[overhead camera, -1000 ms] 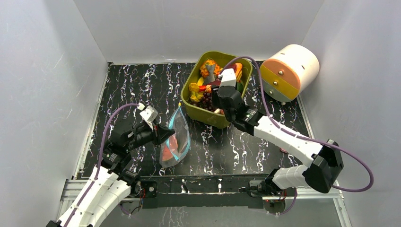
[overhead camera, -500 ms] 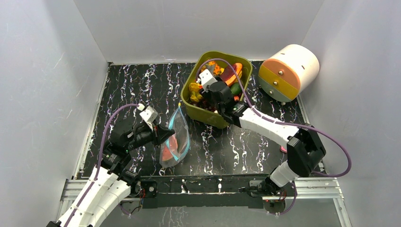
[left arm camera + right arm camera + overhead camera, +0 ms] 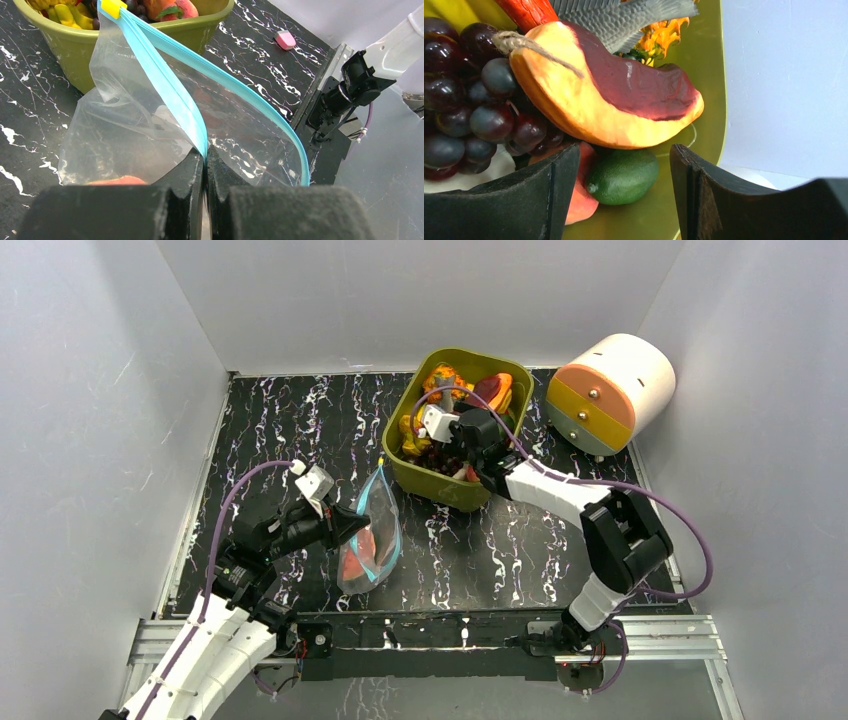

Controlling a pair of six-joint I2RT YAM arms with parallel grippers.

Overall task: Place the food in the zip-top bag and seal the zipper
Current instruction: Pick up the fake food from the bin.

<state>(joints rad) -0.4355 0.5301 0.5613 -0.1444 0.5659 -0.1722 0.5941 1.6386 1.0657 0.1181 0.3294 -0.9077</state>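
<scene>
Here the left hand (image 3: 205,167) clamps the zip-top bag (image 3: 125,135) by its zipper (image 3: 172,87), while the right hand (image 3: 624,152), fingers (image 3: 524,200) apart, hovers over food (image 3: 624,100) in the tub (image 3: 710,75).

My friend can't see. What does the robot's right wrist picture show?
The right gripper is open, its black fingers close over an olive-green tub. Inside lie an orange-and-maroon fruit wedge, a small green fruit, dark grapes at the left and a grey fish at the top.

Robot lab booth, plain grey walls (image 3: 100,390), black marbled tabletop (image 3: 300,420), metal mounting rail (image 3: 690,638)
</scene>
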